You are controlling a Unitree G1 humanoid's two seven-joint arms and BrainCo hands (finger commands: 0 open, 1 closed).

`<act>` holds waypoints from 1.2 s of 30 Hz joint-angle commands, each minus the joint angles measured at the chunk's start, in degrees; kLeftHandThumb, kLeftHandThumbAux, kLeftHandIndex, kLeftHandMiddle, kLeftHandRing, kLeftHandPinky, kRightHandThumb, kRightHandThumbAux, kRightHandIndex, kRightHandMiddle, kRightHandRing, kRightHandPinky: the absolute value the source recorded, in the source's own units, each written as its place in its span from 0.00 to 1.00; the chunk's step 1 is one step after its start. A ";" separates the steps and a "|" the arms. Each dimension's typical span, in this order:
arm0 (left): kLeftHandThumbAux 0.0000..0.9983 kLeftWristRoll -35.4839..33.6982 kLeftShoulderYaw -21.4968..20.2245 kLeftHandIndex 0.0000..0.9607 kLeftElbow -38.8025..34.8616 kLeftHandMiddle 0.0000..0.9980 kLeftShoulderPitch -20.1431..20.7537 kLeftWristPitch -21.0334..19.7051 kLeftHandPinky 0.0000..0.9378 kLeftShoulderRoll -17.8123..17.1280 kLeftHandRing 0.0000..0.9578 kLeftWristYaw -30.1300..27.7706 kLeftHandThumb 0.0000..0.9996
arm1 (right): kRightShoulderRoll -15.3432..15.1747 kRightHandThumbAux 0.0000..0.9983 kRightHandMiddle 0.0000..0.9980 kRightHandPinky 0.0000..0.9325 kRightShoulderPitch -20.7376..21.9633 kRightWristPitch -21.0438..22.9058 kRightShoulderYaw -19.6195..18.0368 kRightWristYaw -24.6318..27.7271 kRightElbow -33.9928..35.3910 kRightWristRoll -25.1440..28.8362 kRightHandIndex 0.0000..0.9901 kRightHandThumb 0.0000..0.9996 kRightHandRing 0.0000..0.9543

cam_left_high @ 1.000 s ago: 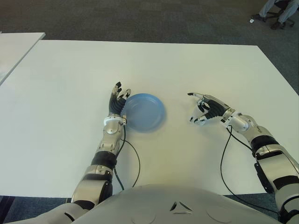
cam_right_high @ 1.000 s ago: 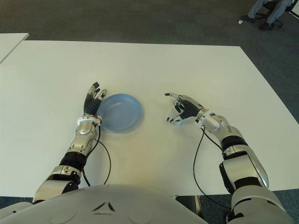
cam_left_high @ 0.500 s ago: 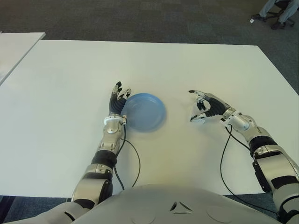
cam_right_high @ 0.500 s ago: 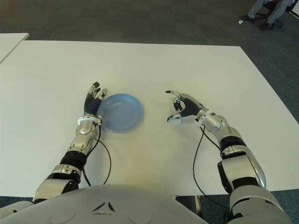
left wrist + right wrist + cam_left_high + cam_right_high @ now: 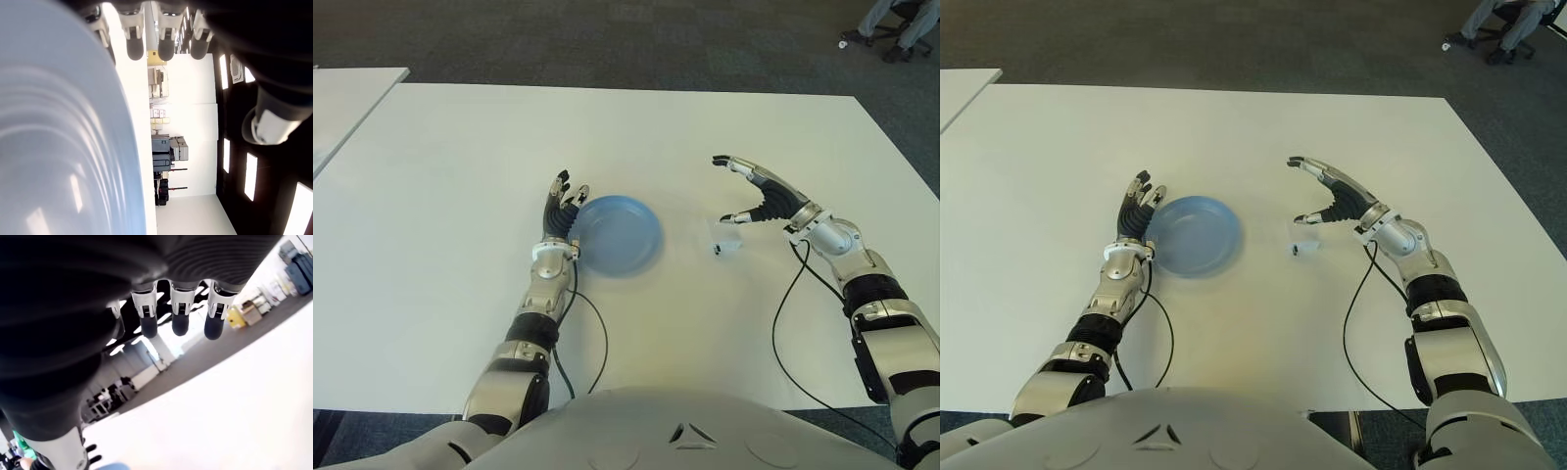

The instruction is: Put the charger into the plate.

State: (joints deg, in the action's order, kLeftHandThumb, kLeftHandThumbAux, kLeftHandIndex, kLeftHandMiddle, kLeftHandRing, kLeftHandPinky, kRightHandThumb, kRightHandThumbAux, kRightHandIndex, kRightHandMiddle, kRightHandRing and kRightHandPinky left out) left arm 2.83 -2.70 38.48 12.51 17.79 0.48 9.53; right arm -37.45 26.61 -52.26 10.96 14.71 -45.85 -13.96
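Note:
A small white charger point(image 5: 727, 240) lies on the white table point(image 5: 705, 127), to the right of the round blue plate point(image 5: 619, 235). My right hand point(image 5: 759, 196) hovers just right of and behind the charger, fingers spread and holding nothing. My left hand point(image 5: 560, 211) shows at the plate's left rim with its fingers straight and spread. In the left wrist view the plate point(image 5: 58, 147) fills the left part of the picture right by the fingertips point(image 5: 166, 41).
Black cables point(image 5: 793, 323) trail from both wrists across the near part of the table. A second white table's corner point(image 5: 347, 98) shows at the far left. A seated person's legs point(image 5: 901, 24) appear at the far right on the dark carpet.
My right hand has opened and lifted up and to the right, leaving the charger lying on the table. The left hand and plate have stayed put.

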 commanded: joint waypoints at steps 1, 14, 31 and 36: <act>0.52 -0.11 -0.26 0.00 2.75 0.03 -0.92 -2.27 0.00 -0.28 0.00 -0.42 0.00 | 0.30 0.78 0.02 0.02 -3.03 3.93 -0.72 3.61 3.33 2.35 0.01 0.29 0.02; 0.53 -0.07 -0.69 0.02 4.51 0.03 0.05 -2.10 0.00 -0.47 0.02 -0.75 0.00 | 1.60 0.79 0.02 0.02 -4.36 6.03 -2.53 5.53 6.19 3.38 0.04 0.34 0.00; 0.52 -0.16 -0.67 0.03 6.79 0.04 1.02 -1.05 0.00 -1.01 0.02 -1.04 0.00 | 1.76 0.75 0.00 0.02 -4.88 5.34 -3.64 6.13 6.17 2.60 0.03 0.38 0.00; 0.52 -0.30 -0.77 0.04 7.22 0.05 1.19 -0.76 0.00 -1.03 0.02 -1.13 0.00 | 1.49 0.72 0.00 0.02 -4.67 4.01 -3.34 5.49 4.60 1.43 0.01 0.39 0.00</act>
State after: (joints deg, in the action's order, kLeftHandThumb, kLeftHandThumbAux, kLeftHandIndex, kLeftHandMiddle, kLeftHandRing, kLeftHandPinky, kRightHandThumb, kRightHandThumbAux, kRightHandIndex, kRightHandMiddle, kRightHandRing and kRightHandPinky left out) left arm 2.82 -3.45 43.17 15.00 19.17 -0.43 9.49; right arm -35.78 22.51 -47.17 7.52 20.31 -39.93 -11.48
